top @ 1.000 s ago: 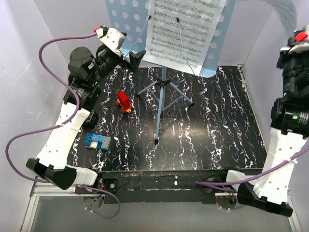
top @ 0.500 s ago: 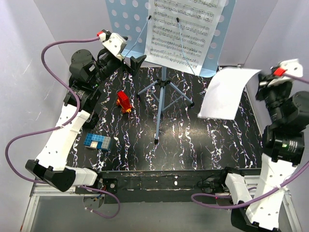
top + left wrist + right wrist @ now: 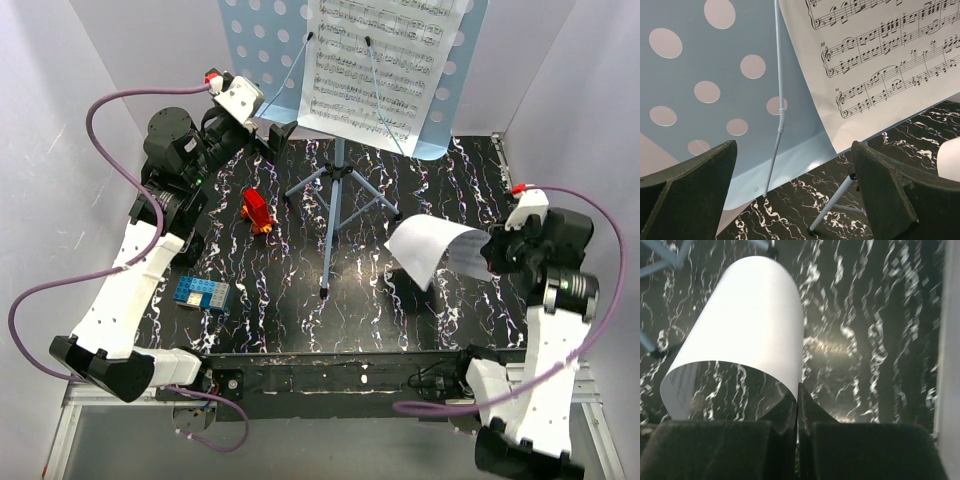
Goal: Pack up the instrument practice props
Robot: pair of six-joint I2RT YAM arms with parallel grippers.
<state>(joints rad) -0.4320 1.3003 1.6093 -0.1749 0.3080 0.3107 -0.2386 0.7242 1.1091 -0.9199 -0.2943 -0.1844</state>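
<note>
The light-blue music stand (image 3: pixel 270 40) stands at the back of the table on its tripod legs (image 3: pixel 340 195), its perforated desk plate (image 3: pixel 705 115) filling the left wrist view. One sheet-music page (image 3: pixel 375 65) rests on the plate under two thin holder wires (image 3: pixel 780 100). My left gripper (image 3: pixel 275 130) hangs open just left of the plate's lower edge, nothing between its fingers (image 3: pixel 890 190). My right gripper (image 3: pixel 490 250) is shut on the edge of a second white page (image 3: pixel 430 250), which curls over above the table's right half (image 3: pixel 740 335).
A small red toy (image 3: pixel 256 210) lies left of the tripod and a blue block (image 3: pixel 203 293) lies near the front left. Grey walls close in the black marbled table (image 3: pixel 400 310) on the left, back and right.
My right arm has swung down and inward from the upper right, carrying the white page low over the table, where it now curls. My left gripper has barely shifted.
</note>
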